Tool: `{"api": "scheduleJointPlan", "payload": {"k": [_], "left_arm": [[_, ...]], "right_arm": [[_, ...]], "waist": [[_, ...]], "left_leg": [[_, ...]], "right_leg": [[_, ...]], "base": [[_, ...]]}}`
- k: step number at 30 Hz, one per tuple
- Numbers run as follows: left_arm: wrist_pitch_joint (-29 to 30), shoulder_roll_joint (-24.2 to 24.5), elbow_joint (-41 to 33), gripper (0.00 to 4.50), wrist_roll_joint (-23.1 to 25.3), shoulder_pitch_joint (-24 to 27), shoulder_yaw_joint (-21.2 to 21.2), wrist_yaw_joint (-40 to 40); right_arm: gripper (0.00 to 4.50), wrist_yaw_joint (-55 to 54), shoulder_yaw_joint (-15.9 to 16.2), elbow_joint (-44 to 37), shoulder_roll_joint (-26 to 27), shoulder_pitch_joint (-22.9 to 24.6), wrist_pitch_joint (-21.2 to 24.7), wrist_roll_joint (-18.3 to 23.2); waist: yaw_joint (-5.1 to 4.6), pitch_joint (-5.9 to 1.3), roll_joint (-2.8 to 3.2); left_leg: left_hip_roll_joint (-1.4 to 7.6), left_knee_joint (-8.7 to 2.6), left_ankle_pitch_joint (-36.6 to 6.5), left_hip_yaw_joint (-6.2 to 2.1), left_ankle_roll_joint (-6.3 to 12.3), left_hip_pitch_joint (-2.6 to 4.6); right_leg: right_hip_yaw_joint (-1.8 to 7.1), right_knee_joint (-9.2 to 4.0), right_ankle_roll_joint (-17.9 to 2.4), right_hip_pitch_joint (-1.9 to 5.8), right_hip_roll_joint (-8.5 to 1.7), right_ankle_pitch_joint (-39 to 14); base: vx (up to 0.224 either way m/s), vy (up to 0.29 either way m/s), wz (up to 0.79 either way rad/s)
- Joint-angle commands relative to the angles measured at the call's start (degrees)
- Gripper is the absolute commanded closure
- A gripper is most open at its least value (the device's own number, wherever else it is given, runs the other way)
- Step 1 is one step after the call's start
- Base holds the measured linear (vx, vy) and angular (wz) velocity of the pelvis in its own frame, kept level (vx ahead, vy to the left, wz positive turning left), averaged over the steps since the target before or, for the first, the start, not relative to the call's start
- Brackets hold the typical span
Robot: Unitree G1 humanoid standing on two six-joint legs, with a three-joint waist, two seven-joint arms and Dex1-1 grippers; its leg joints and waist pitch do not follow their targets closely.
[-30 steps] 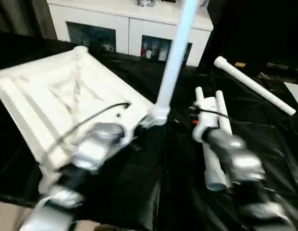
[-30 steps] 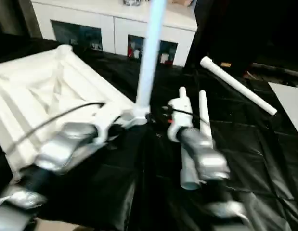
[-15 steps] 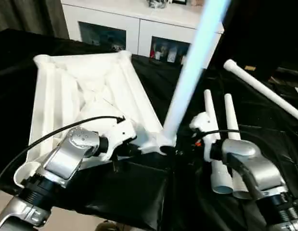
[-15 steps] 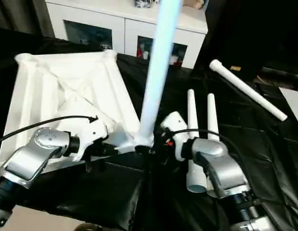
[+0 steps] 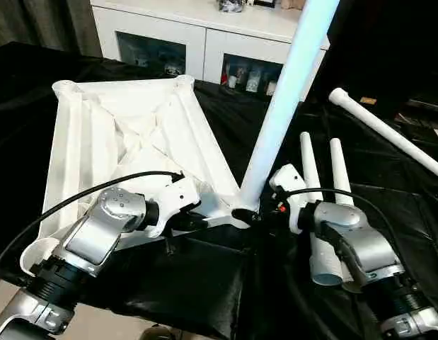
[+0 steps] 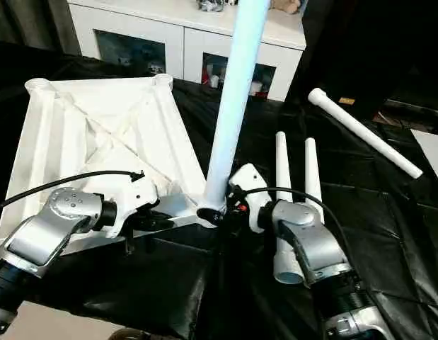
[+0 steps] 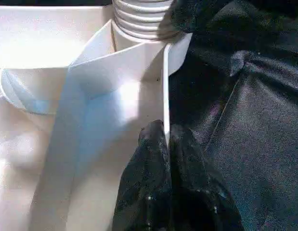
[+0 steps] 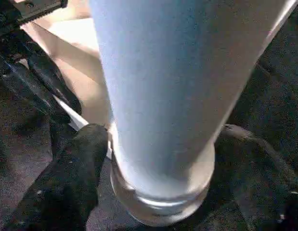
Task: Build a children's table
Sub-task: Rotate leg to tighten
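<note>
Children's table parts in smooth white plastic lie spread over a glossy, creased black cloth (image 5: 204, 283). The tabletop (image 5: 112, 134) lies upside down, a rectangle with rounded corners, its underside crossed by raised ribs and diagonal braces, with round sockets at the corners. One round tapering leg (image 5: 286, 106) stands nearly upright, slightly tilted, with its base at the near corner of the tabletop closest to the robot's right arm. Two more legs (image 5: 321, 205) lie side by side just right of it, and a fourth leg (image 5: 381, 131) lies apart at the far right: four legs counted in all.

The left gripper (image 7: 166, 137) has its black fingers pressed together on the thin edge wall of the tabletop near that corner; the left wrist view shows this pinch closely, along with ridged threads (image 7: 139, 19) on the socket beyond, which the head views do not resolve. The right gripper (image 8: 158, 159) has its fingers clamped on either side of the standing leg's lower end; the right wrist view shows the rounded collar at the leg's base and the left gripper's black fingers nearby.

Behind the cloth stands a white cabinet (image 5: 204, 42) with glass-fronted doors.
</note>
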Motion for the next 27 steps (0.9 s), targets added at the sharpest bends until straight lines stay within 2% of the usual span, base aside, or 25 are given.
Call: {"api": "scheduleJointPlan", "payload": {"k": [1,5,7,12,14,17,18,20,22,23,24,26,27], "left_arm": [[-1.1,-0.4,-0.4,4.50,0.3,-0.5,-0.8,-0.1],[-1.1,-0.1,-0.5,4.50,0.3,-0.2,-0.8,-0.3],[-1.1,-0.1,-0.5,4.50,0.4,-0.1,-0.9,-0.3],[-1.0,0.0,-0.5,4.50,0.4,0.0,-1.0,-0.5],[-0.9,0.0,-0.5,4.50,0.3,0.1,-1.1,-0.6],[0.4,-1.4,0.9,4.50,1.0,-0.3,-0.7,2.0],[0.4,-1.5,1.0,4.50,1.0,-0.3,-0.7,2.1],[2.7,-6.5,5.2,4.50,2.3,-2.2,1.3,10.3],[3.6,-8.2,6.6,4.50,2.7,-2.9,2.0,13.0],[5.3,-11.2,8.8,4.50,2.9,-4.1,3.4,17.5],[7.3,-14.7,11.1,4.50,2.9,-5.4,4.9,22.3],[9.2,-18.9,13.9,4.50,3.1,-6.9,6.7,28.4],[9.5,-23.1,16.7,4.50,3.4,-8.3,7.5,33.7]], "right_arm": [[1.09,0.4,-0.9,0.7,-0.4,-0.6,-0.9,0.1],[1.31,1.1,-0.8,0.9,-0.4,-0.4,-1.2,0.2],[1.58,1.3,-0.8,1.1,-0.4,-0.3,-1.4,0.1],[1.80,1.0,-0.6,2.1,-0.1,-0.1,-2.1,-0.3],[1.81,0.1,-1.0,2.7,0.4,-0.1,-2.3,-0.4],[1.83,-6.7,-4.0,6.2,3.8,-1.1,-2.2,-0.3],[1.83,-6.9,-4.0,6.3,3.8,-1.2,-2.2,-0.3],[1.84,-16.6,-6.7,10.6,8.0,-2.9,-2.0,-1.2],[1.84,-19.7,-7.5,11.9,9.3,-3.5,-1.8,-1.4],[1.84,-24.7,-8.9,14.1,11.4,-4.4,-1.6,-1.7],[1.84,-29.6,-10.1,16.5,13.7,-5.5,-1.4,-1.8],[1.84,-34.9,-11.1,19.3,16.5,-6.8,-2.0,-2.2],[1.84,-39.8,-11.6,22.3,19.3,-8.2,-2.9,-2.8]], "waist": [[-0.33,-3.62,0.72],[-0.36,-3.61,0.70],[-0.35,-3.61,0.75],[-0.37,-3.69,0.69],[-0.36,-3.66,0.70],[-0.48,-3.62,0.77],[-0.63,-3.47,0.79],[-1.01,-3.41,0.90],[-1.51,-3.42,0.69],[-1.53,-3.38,0.70],[-1.85,-3.24,0.76],[-1.81,-3.38,0.77],[-1.72,-3.45,0.58]], "left_leg": [[2.75,-3.95,-10.5,-0.74,-0.24,1.03],[2.76,-3.94,-11.0,-0.77,-0.39,1.01],[2.78,-3.95,-11.2,-0.78,-0.40,1.05],[2.75,-3.86,-10.6,-0.75,-0.26,0.98],[2.74,-3.86,-10.8,-0.74,-0.20,1.04],[2.74,-3.89,-11.4,-0.74,-0.46,1.02],[2.70,-4.06,-12.2,-0.80,-1.02,0.97],[2.75,-4.16,-14.2,-0.83,-1.99,1.14],[2.55,-4.19,-16.3,-1.04,-3.16,1.27],[2.58,-4.20,-16.5,-1.11,-3.15,1.29],[2.62,-4.17,-17.2,-0.97,-3.37,1.43],[2.56,-4.03,-17.8,-1.05,-3.61,1.66],[2.52,-4.04,-17.3,-1.11,-3.38,1.53]], "right_leg": [[2.60,-3.64,-11.3,2.40,-4.63,-5.7],[2.61,-3.67,-11.1,2.42,-4.67,-6.6],[2.60,-3.68,-11.0,2.35,-4.66,-6.9],[2.59,-3.56,-11.2,2.42,-4.66,-6.1],[2.59,-3.60,-11.2,2.36,-4.64,-6.4],[2.64,-3.68,-11.3,2.21,-4.72,-7.3],[2.60,-3.86,-11.2,2.15,-4.70,-8.8],[2.65,-4.02,-10.9,1.99,-4.76,-11.6],[2.62,-4.52,-9.7,1.91,-4.95,-16.8],[2.63,-4.69,-9.3,1.87,-5.01,-17.6],[2.77,-4.78,-9.2,1.41,-4.94,-18.3],[2.72,-4.91,-8.8,1.30,-5.03,-19.5],[2.67,-4.93,-8.3,1.49,-4.98,-18.6]], "base": [[0.000,0.000,0.00],[0.000,0.000,0.00],[0.000,0.000,0.00],[0.000,0.000,0.00],[0.000,0.000,0.00],[0.000,0.000,0.00],[0.000,0.000,0.00],[0.000,0.000,0.00],[0.000,0.000,0.00],[0.000,0.000,0.00],[0.000,0.000,0.00],[0.000,0.000,0.00],[0.000,0.000,0.00]]}}
